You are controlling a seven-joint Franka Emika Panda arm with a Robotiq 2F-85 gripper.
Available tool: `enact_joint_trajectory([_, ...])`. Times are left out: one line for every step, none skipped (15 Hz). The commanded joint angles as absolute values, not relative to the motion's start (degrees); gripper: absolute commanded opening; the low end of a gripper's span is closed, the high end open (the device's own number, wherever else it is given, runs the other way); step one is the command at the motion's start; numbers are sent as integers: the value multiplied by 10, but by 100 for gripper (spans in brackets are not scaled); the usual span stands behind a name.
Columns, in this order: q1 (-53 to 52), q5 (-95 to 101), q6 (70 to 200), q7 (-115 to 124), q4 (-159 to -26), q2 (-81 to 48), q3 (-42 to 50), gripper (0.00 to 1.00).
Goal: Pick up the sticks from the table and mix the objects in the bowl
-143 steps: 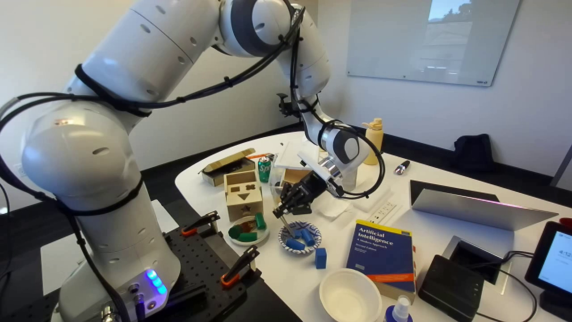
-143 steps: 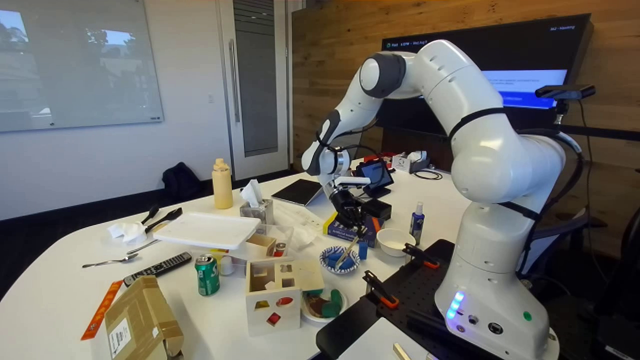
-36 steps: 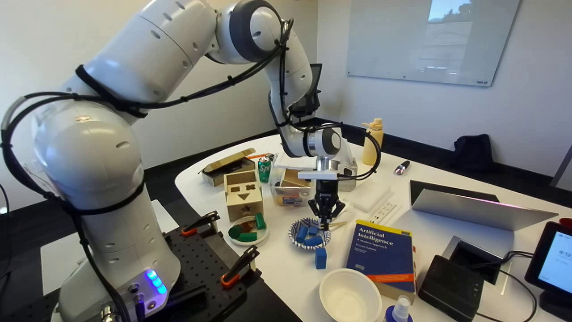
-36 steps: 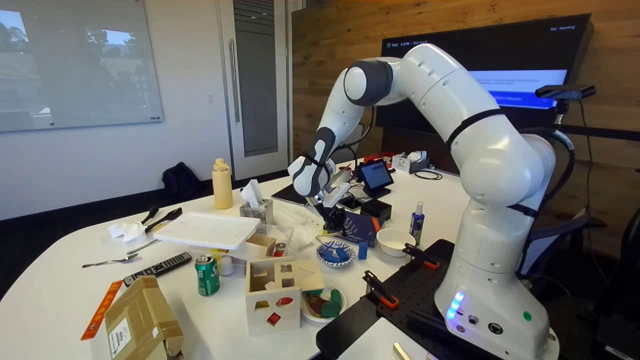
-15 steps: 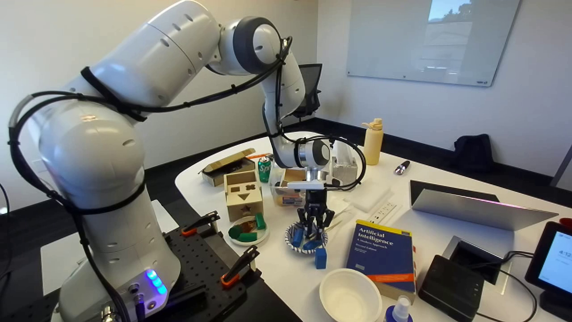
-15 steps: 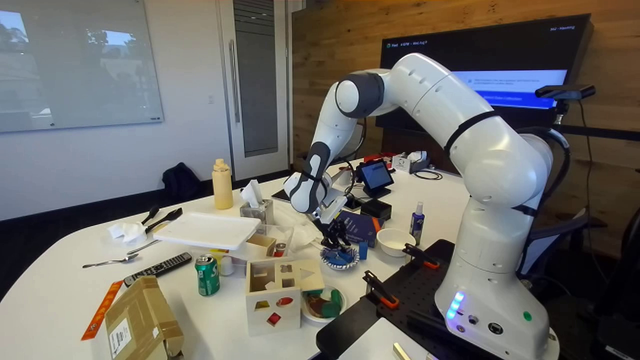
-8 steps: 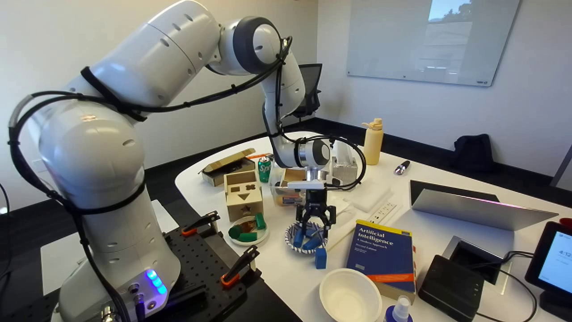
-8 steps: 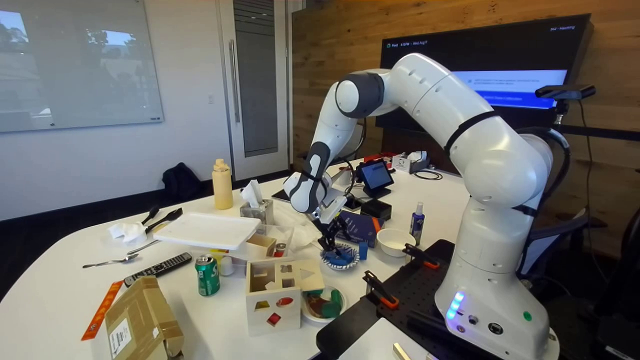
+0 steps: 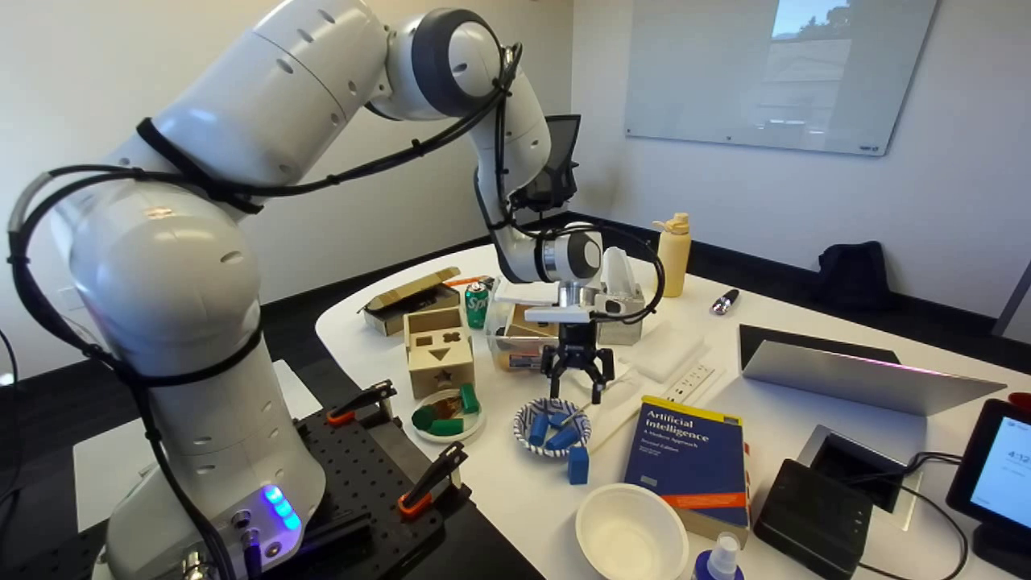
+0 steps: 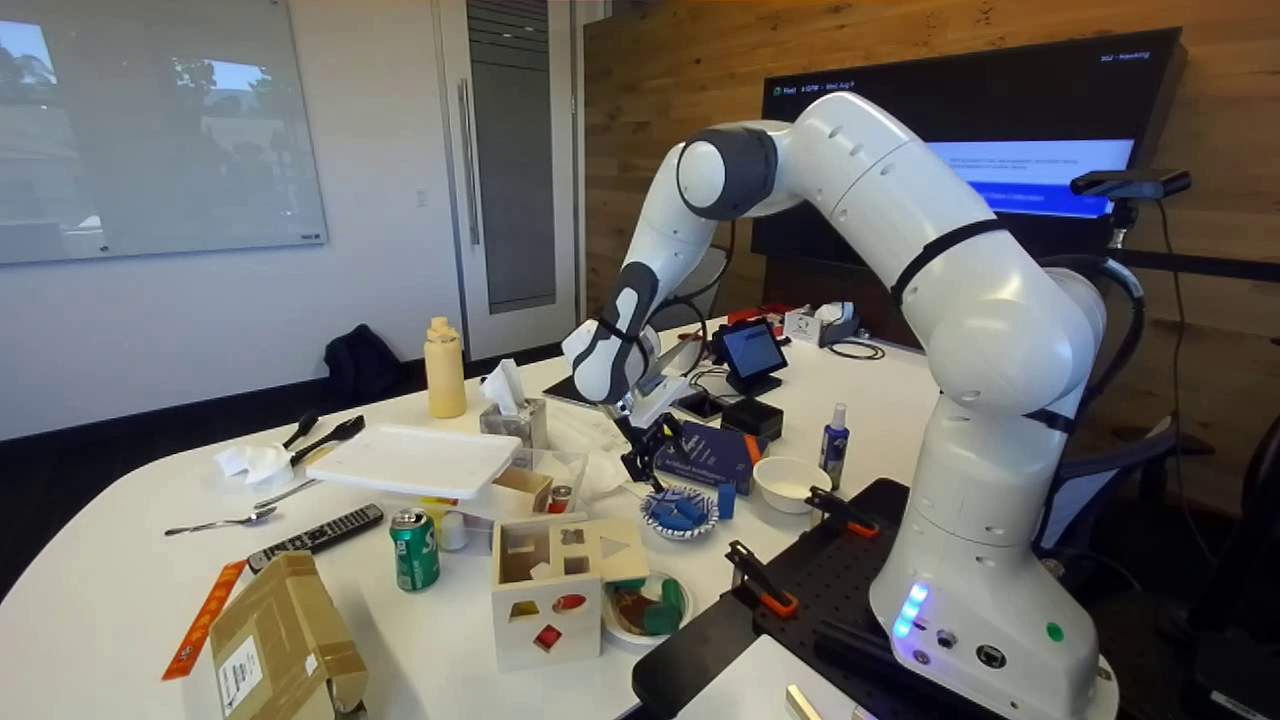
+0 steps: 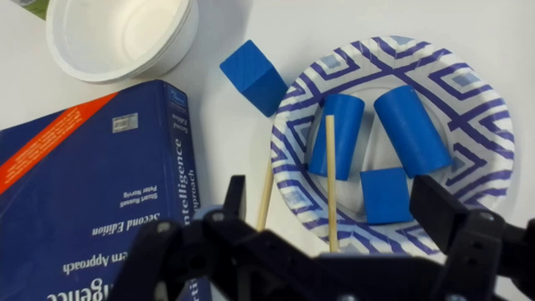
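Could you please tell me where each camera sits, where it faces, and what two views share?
An exterior view: raised beside the base, facing the whiteboard across the table; base, arm and jaws show.
An exterior view: raised near the cardboard box, facing the door and wall screen; base, arm and jaws show.
Wrist view: mounted behind the open jaws, facing down at the patterned bowl, blue blocks and sticks; only the jaws show.
Both exterior views share the yellow bottle and green can.

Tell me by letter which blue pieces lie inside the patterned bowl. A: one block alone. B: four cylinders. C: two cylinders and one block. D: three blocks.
C: the wrist view shows two blue cylinders and a square-faced blue block in the patterned bowl, with a fourth blue piece outside it.
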State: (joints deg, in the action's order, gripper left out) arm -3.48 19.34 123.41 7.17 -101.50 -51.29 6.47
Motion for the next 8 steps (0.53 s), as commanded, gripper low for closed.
enact_joint_trajectory([-21, 157, 1249, 58, -1058, -444, 49, 100])
enact_joint_trajectory([-17, 144, 1253, 53, -1067, -428, 45, 100])
enact_joint_trajectory([-15, 135, 1258, 52, -1076, -413, 41, 100])
enact_joint_trajectory([-14, 128, 1264, 53, -1083, -400, 40, 100])
enact_joint_trajectory([-12, 122, 1272, 52, -1090, -390, 38, 100])
enact_joint_trajectory([-11, 117, 1277, 53, -1097, -380, 37, 100])
enact_joint_trajectory([-10, 113, 1285, 53, -1104, -372, 37, 100])
enact_joint_trajectory([-11, 111, 1292, 55, -1111, -364, 38, 100])
